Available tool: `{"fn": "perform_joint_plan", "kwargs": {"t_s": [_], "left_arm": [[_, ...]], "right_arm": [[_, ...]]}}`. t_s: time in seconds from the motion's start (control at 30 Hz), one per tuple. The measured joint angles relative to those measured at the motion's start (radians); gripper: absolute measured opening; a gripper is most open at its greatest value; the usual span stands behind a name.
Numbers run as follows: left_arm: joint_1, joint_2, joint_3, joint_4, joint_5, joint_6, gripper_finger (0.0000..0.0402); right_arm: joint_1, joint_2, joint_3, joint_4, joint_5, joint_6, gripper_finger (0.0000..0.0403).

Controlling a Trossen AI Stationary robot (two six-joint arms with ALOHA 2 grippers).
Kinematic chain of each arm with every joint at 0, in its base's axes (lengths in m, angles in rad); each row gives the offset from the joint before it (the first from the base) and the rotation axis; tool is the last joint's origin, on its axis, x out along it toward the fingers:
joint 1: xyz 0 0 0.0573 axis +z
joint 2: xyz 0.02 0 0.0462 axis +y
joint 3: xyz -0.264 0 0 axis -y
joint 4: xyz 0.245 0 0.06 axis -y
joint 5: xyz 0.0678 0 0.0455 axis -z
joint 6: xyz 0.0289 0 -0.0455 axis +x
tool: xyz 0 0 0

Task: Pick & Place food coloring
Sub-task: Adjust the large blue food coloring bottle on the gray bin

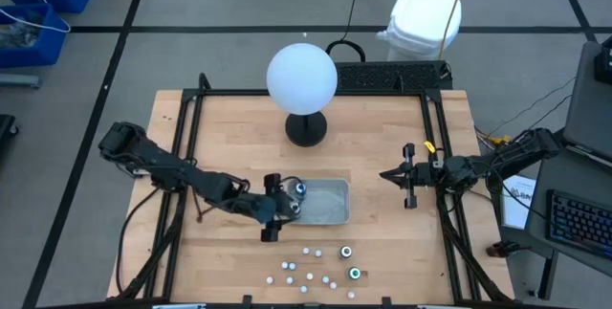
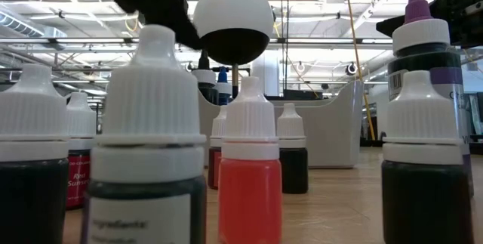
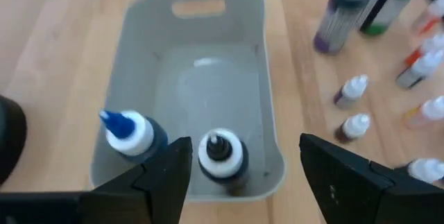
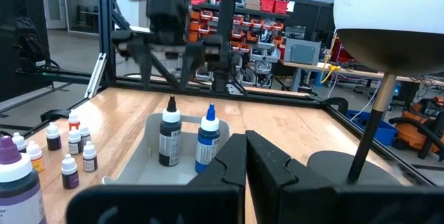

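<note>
The shallow grey plastic tray (image 1: 330, 204), a smooth rectangle with rounded corners and a slot handle in one end wall, is lying on the pale wood-plank table (image 1: 229, 127), and everything else is sitting around it. Two dark round bottles are standing upright inside the tray at its end nearest the left arm: a blue-tipped bottle (image 3: 130, 135) and, just beside it, a black-tipped bottle (image 3: 222, 156), both with ribbed white collars. The left gripper (image 3: 239, 175) is hovering over that same end of the tray, its blocky dark fingers (image 3: 163, 175) spread wide on either side of the black-tipped bottle and holding nothing. The rest of the food coloring (image 1: 320, 273), small white-capped dropper bottles plus two larger ones, one green and one purple-tipped, is standing scattered on the table beside the tray's long side. The big matte white globe (image 1: 301, 77) on its round black base is standing past the opposite long side. The right gripper (image 1: 390, 174) is waiting beyond the tray's far end, fingers pressed together, empty.
</note>
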State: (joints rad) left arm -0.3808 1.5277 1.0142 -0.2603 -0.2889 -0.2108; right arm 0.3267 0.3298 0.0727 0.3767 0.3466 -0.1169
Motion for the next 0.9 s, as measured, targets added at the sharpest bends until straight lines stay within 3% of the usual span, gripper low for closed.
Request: {"fn": "perform_joint_plan", "kwargs": {"t_s": [0.27, 0.53, 0.9], "left_arm": [[0.077, -0.084, 0.002, -0.017, -0.041, 0.062, 0.0271], [0.205, -0.025, 0.001, -0.038, 0.134, 0.167, 0.0271], [0.289, 0.06, 0.001, -0.026, 0.291, 0.209, 0.0271]], "right_arm": [[0.0, 0.0, 0.0, 0.001, 0.0, 0.0, 0.0], [0.0, 0.001, 0.0, 0.007, -0.001, 0.0, 0.0], [0.0, 0.007, 0.0, 0.008, -0.003, -0.001, 0.0]]}}
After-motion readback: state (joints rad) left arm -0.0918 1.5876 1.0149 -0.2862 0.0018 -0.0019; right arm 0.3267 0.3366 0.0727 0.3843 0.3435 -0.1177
